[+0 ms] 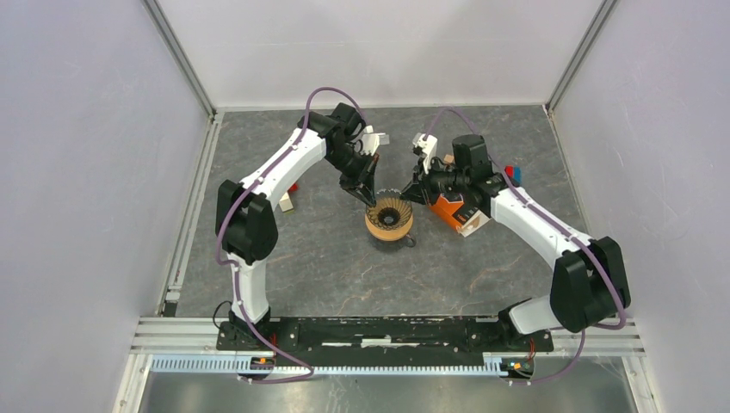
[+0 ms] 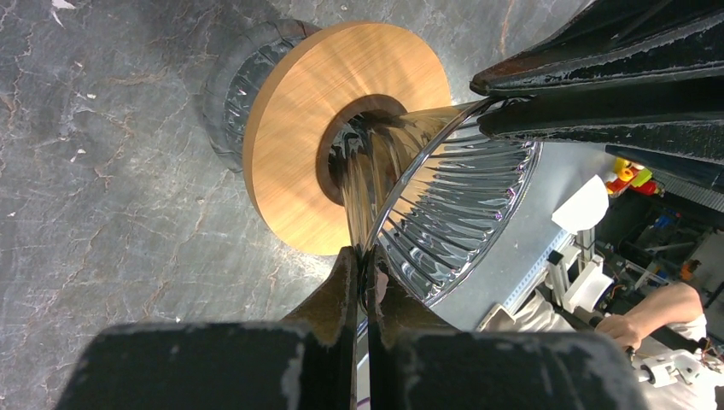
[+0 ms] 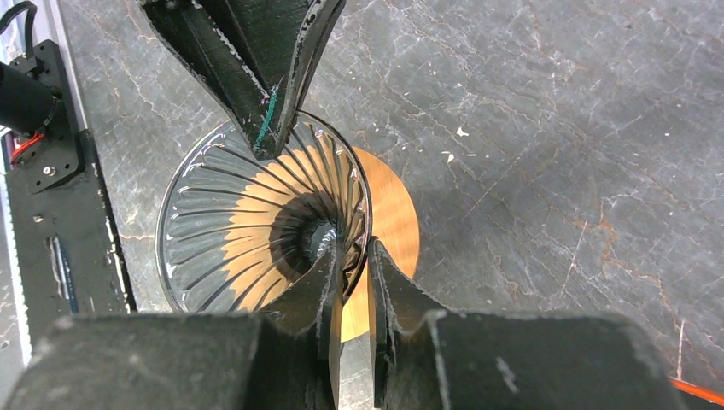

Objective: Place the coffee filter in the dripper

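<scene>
Together, left claw (image 2: 364,256) and right claw (image 3: 354,254) pinch the dripper (image 3: 222,213) rim, elbows out.

The bench (image 1: 327,258) is a dark grey slab veined like marble, and the wrist views show pale scratches and small white flecks on it. Plain, pale panels close it in: a left wall (image 1: 86,172), a rear wall (image 1: 379,43) and a right wall (image 1: 663,129). They meet at slanting aluminium posts (image 1: 185,60) in the upper corners of the top view. An aluminium rail (image 1: 172,329) runs along the lower edge. The light is soft and even, with faint shadows. At lower right of the left wrist view, beyond the bench edge, stand white equipment (image 2: 585,205) and a person's forearm (image 2: 657,312).
</scene>
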Robot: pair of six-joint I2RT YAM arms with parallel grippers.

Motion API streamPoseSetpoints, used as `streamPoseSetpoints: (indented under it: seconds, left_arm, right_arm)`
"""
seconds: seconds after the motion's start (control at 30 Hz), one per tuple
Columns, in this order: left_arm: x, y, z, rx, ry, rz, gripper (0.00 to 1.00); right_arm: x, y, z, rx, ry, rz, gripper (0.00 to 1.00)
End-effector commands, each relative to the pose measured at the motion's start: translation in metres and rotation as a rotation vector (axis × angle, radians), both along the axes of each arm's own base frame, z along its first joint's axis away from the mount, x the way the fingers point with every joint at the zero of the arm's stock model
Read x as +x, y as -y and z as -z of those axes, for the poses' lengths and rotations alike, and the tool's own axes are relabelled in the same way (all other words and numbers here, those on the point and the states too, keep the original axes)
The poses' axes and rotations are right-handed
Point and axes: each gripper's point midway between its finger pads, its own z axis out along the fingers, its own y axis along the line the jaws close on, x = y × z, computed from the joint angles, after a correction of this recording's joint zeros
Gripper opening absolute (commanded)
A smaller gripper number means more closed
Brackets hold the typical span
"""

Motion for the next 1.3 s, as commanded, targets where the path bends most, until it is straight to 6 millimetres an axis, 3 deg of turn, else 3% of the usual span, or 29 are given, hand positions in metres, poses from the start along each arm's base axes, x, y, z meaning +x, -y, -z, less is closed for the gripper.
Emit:
streamPoseSetpoints:
  seconds: [0.0,0.33,0.97,1.17,1.27]
  left_arm:
    - [-0.001,0.007,0.031,0.056,-0.005,0.045,0.02]
    - [-0.003,0.002,0.047,0.09,0.003,0.069,0.02]
    - [0.001,0.003,0.054,0.103,0.009,0.072,0.02]
    - [0.002,0.002,0.051,0.1,0.029,0.071,0.02]
    - [0.004,0.003,0.042,0.086,0.057,0.071,0.02]
  right_arm:
    - [-0.011,0.009,0.043,-0.099,-0.014,-0.004,0.11]
    - [-0.012,0.008,0.046,-0.117,0.001,0.0,0.1]
    - [-0.018,0.013,0.069,-0.162,0.008,0.001,0.08]
    - [-0.014,0.012,0.055,-0.151,0.049,0.006,0.08]
    - [-0.012,0.01,0.043,-0.143,0.07,-0.002,0.13]
